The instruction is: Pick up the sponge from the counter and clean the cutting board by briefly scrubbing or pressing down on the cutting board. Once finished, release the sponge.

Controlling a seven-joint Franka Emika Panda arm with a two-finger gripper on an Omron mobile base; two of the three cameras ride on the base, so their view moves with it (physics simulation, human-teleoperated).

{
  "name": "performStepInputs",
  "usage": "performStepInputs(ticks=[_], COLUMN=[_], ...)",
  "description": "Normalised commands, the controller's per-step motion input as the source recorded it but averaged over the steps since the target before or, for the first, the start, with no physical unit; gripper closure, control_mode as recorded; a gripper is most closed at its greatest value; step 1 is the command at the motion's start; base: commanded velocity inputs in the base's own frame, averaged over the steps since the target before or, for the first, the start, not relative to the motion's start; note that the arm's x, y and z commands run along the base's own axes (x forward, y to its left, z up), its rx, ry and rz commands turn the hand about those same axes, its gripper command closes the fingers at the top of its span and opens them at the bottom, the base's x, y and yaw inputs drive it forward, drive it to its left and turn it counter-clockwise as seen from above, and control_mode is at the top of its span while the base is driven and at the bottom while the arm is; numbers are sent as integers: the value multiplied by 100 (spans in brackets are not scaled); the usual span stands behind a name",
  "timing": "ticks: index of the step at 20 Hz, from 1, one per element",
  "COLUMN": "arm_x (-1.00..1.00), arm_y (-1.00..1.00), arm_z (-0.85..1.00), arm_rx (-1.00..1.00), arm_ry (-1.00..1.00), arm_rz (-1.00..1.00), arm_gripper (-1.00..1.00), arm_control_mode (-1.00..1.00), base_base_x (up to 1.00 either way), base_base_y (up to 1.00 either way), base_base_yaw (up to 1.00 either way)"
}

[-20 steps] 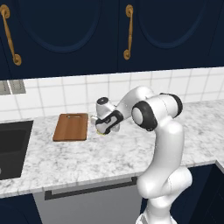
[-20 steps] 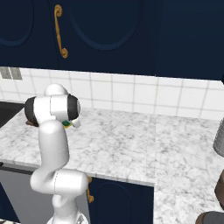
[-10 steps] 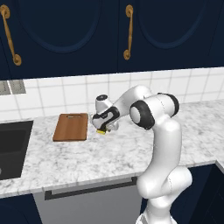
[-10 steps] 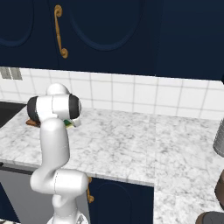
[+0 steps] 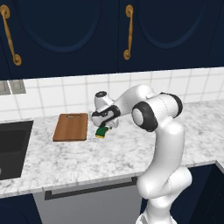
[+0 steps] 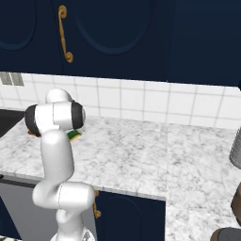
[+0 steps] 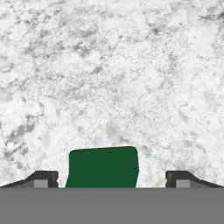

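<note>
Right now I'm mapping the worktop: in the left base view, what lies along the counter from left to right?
Black sink → cutting board → sponge under the gripper → bare marble counter.

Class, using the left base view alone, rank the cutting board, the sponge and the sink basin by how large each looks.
1. Sink basin, though the frame edge cuts it off.
2. Cutting board.
3. Sponge, by far the smallest, partly covered by the gripper.

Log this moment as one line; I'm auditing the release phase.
phase: backing off upward after release | gripper: open, fingers astride sponge | sponge: on counter, right of cutting board | board: untouched
</note>
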Motion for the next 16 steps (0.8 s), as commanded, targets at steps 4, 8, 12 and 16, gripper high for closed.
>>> performStepInputs(ticks=[4,8,12,16], arm_x=[-85,-99,-97,-80], arm_y=[-8,-28,-45,-48], arm_z=[76,48,75,90], arm_rx=[0,0,2,5], arm_ry=[-25,-20,-18,-4], arm_rz=[0,2,4,8], arm_gripper=[-100,-100,-100,-100], arm_control_mode=[-100,-100,-100,-100], base_base_x=[0,0,0,0], base_base_y=[0,0,0,0], base_base_yaw=[0,0,0,0])
